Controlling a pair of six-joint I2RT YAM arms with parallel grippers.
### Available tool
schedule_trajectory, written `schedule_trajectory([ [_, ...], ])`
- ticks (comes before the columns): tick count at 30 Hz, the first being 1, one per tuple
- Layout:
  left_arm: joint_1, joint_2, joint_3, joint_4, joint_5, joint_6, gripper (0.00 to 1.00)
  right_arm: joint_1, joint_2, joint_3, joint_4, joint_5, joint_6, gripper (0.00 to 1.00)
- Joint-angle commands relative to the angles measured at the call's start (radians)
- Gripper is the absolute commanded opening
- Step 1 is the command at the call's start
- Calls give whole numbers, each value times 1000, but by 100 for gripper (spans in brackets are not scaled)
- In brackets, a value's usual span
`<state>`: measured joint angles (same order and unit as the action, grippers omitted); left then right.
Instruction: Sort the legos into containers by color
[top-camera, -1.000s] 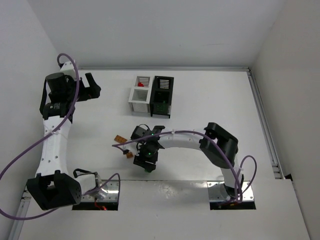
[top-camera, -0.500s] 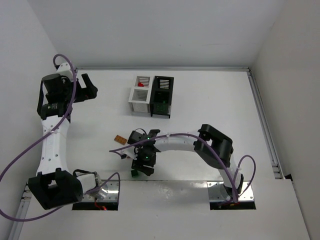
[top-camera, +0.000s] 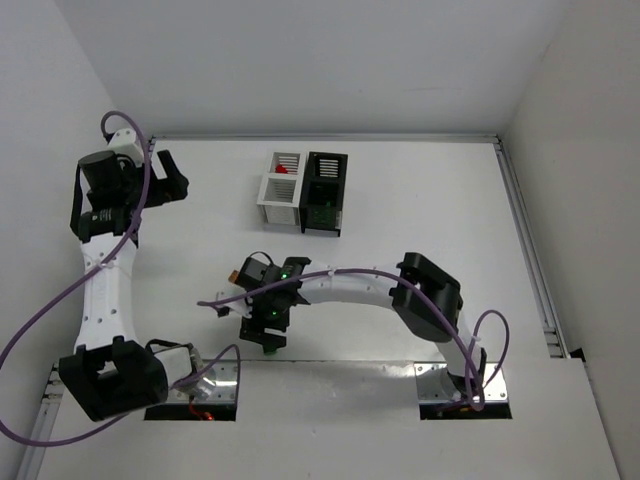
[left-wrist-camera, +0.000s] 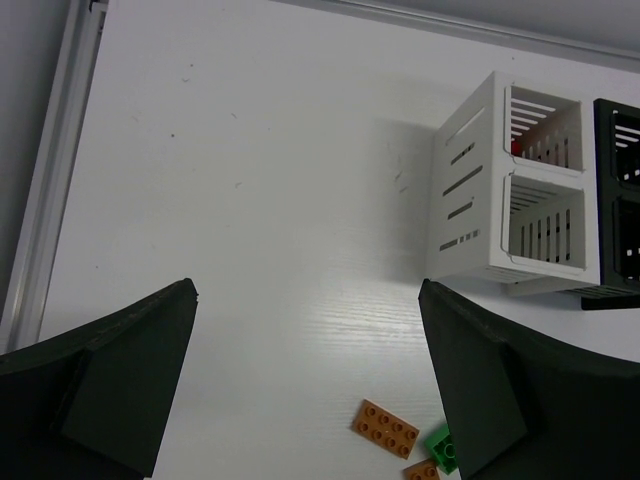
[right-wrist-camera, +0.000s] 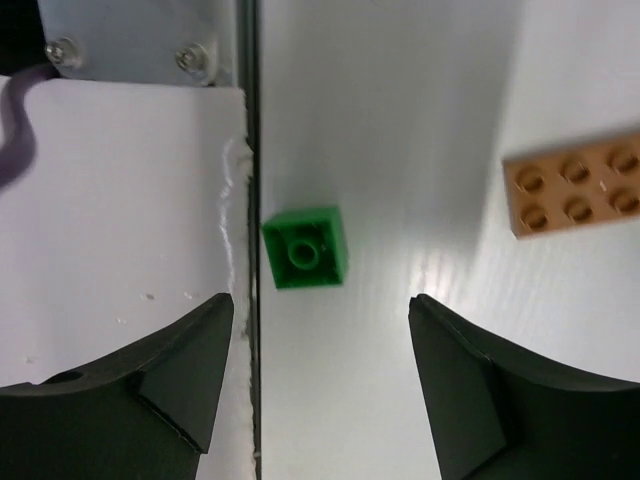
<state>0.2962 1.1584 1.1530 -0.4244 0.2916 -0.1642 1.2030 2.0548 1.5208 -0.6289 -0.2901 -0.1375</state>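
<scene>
My right gripper (top-camera: 264, 330) is open and empty, low over the table's near edge. In the right wrist view its fingers (right-wrist-camera: 180, 370) flank a bare strip just short of a small green single-stud lego (right-wrist-camera: 305, 247), also in the top view (top-camera: 268, 349). An orange-brown flat lego (right-wrist-camera: 575, 190) lies to the right of it. My left gripper (top-camera: 170, 178) is open and empty, high at the far left (left-wrist-camera: 308, 300). Below it lie an orange-brown plate (left-wrist-camera: 385, 428), a green lego (left-wrist-camera: 440, 447) and a small orange-brown piece (left-wrist-camera: 422, 472). The two white bins (top-camera: 280, 190) and the black bin (top-camera: 325, 192) stand at the back; a red lego (top-camera: 282, 169) lies in the rear white bin.
The green lego lies right beside the dark seam (right-wrist-camera: 250, 300) between the table and the near mounting strip, which carries a screwed metal plate (right-wrist-camera: 130, 55). The bins also show in the left wrist view (left-wrist-camera: 510, 190). A raised rail (top-camera: 525, 240) runs along the table's right side.
My right gripper has swung left. The green lego now lies by the front seam. My left gripper has drifted slightly left.
</scene>
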Motion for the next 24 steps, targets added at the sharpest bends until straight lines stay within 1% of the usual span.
schedule_trajectory([
  [1,27,-46,-7,29,-5,31,100,35,54,59,-4,-38,-72,72],
  [2,27,-46,-7,29,-5,31,100,35,65,70,-5,-38,-85,70],
  [6,37,-55,-7,29,-5,31,100,64,87,59,7,-29,-129,70],
  [13,37,-55,-7,29,-5,31,100,64,123,46,55,14,-129,69],
  [15,37,-55,-7,29,-14,31,100,73,123,33,78,14,-129,66],
  [19,37,-46,-7,29,-14,40,100,73,133,13,101,43,-105,54],
  [20,37,-46,-7,29,-14,40,100,73,133,13,115,43,-105,44],
  [21,37,-36,-7,38,-14,40,100,73,133,4,127,60,-96,39],
  [22,37,-35,-7,38,-14,40,100,73,133,-5,127,75,-96,25],
  [24,37,-35,-7,38,-5,51,100,61,119,-17,136,91,-85,12],
])
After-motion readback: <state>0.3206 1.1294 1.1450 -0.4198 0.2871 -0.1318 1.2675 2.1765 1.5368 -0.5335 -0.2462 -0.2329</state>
